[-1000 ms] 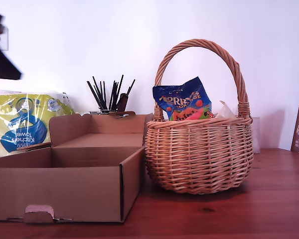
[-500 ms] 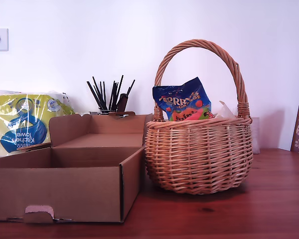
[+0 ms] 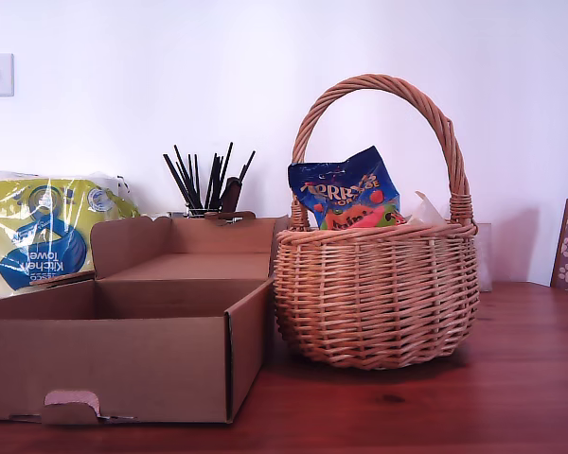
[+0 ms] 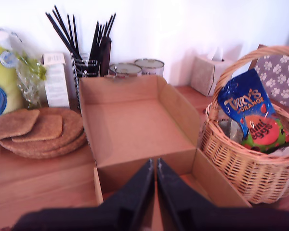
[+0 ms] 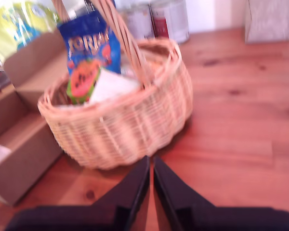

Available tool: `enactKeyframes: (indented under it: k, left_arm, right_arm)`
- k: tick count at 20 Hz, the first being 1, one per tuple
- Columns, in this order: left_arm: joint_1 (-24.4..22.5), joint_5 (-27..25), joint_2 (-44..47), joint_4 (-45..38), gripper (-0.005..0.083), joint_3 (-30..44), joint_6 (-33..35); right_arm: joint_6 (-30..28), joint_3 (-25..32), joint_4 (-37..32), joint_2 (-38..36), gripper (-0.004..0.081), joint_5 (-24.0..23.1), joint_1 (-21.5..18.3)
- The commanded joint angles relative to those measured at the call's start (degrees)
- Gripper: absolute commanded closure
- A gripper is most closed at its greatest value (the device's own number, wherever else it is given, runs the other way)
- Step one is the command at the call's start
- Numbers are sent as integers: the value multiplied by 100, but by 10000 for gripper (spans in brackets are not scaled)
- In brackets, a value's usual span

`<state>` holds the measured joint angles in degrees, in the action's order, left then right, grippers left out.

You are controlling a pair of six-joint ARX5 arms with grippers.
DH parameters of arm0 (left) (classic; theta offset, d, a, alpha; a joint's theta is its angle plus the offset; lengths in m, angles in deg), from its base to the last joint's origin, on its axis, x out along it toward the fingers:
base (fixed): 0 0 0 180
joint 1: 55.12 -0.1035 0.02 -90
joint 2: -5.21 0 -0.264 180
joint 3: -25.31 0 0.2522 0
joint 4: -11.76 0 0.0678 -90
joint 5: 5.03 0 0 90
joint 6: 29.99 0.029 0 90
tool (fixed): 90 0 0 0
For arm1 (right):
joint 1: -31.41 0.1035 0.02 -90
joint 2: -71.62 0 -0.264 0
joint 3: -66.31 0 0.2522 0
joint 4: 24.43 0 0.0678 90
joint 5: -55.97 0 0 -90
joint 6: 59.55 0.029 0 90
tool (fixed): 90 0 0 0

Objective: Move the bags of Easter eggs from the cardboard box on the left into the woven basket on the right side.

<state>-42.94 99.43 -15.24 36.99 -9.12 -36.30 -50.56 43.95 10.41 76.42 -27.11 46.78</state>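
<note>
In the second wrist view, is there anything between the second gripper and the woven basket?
Nothing. In that view only bare wooden table lies between my second gripper, its fingers together, and the woven basket.

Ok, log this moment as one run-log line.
brown cardboard box: empty | dark blue egg bag: in round wicker basket | my first gripper: shut | my second gripper: shut

wooden table (image 3: pixel 511 397) — cardboard box (image 3: pixel 123 364), woven basket (image 3: pixel 374 293)

We are reading "Terry's Orange" and "mini eggs" on the dark blue bag (image 4: pixel 251 113). We are reading "Kitchen Towel", printed upside down, on the yellow-green pack (image 3: pixel 40 230).
</note>
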Motion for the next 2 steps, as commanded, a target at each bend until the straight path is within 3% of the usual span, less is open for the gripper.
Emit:
enactKeyframes:
  k: [1,2]
  left_arm:
    - [9,4,-17,101,797,105,-33]
    - [9,4,-17,173,797,105,-33]
  right_arm:
    - [2,-15,87,28,782,-2,-17]
    - [2,-15,153,31,782,-4,-17]
